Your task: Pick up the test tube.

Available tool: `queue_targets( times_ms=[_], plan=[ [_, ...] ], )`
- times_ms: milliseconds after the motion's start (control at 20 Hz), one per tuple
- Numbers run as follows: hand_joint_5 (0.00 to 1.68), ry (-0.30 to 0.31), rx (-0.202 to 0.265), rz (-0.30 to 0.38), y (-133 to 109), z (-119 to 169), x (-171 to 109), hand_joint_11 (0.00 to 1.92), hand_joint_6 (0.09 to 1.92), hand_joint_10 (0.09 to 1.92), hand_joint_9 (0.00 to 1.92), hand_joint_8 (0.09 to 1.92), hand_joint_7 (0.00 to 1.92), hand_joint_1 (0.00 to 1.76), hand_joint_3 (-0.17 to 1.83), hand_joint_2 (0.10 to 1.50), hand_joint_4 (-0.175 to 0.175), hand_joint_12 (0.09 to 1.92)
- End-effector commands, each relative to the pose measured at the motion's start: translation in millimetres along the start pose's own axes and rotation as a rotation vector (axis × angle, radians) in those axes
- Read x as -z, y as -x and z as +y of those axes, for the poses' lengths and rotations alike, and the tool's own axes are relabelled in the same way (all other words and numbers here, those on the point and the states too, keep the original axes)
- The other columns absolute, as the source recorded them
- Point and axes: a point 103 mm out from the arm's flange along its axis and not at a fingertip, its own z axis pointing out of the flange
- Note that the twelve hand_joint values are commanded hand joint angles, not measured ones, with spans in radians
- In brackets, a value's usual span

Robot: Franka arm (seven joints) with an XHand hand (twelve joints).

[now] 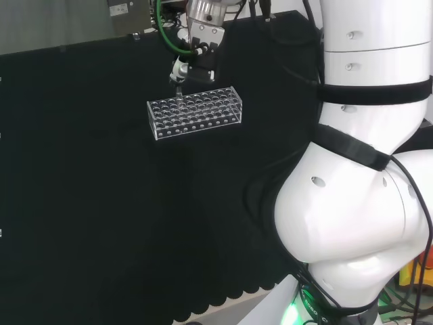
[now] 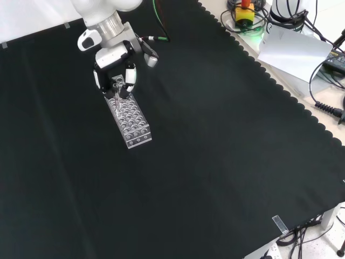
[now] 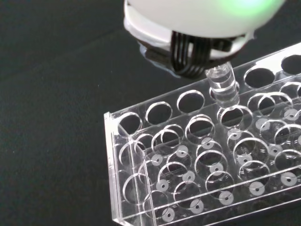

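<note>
A clear plastic test tube rack (image 1: 195, 112) (image 2: 131, 118) (image 3: 188, 179) with several rows of round holes lies on the black cloth. The black and white hand (image 1: 196, 57) (image 2: 113, 67) (image 3: 193, 28) hangs right over one end of the rack, fingers pointing down. Its fingers are pinched on the top of a clear test tube (image 3: 225, 89) (image 2: 116, 93), which stands upright. The tube's lower part sits in a hole in the rack's second row. The other holes I can see hold nothing.
The arm's white links (image 1: 365, 176) stand at the head view's right. Beyond the cloth's scalloped edge (image 2: 285, 91) in the front view lie cables, a white box (image 2: 294, 48) and a yellow device (image 2: 245, 13). Bare black cloth surrounds the rack.
</note>
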Motion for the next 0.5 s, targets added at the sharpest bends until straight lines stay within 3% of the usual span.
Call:
queue_targets(
  times_ms=[50, 400, 500],
  plan=[
    [1.32, 0.014, 0.013, 0.045, 5.0, -8.8, 40.2, 1.15, 0.52, 0.45, 1.34, 0.59, 1.41, 1.43, 0.65, 0.62, -0.175, 0.95],
    [1.32, 0.038, 0.029, 0.045, -3.9, -17.1, 69.0, 1.14, 0.52, 0.46, 1.34, 0.59, 1.41, 1.43, 0.65, 0.61, -0.175, 0.96],
    [1.30, 0.046, 0.038, 0.044, -8.8, -20.6, 77.9, 1.13, 0.41, 0.54, 1.31, 0.66, 1.39, 1.43, 0.58, 0.66, -0.175, 0.97]
  ],
)
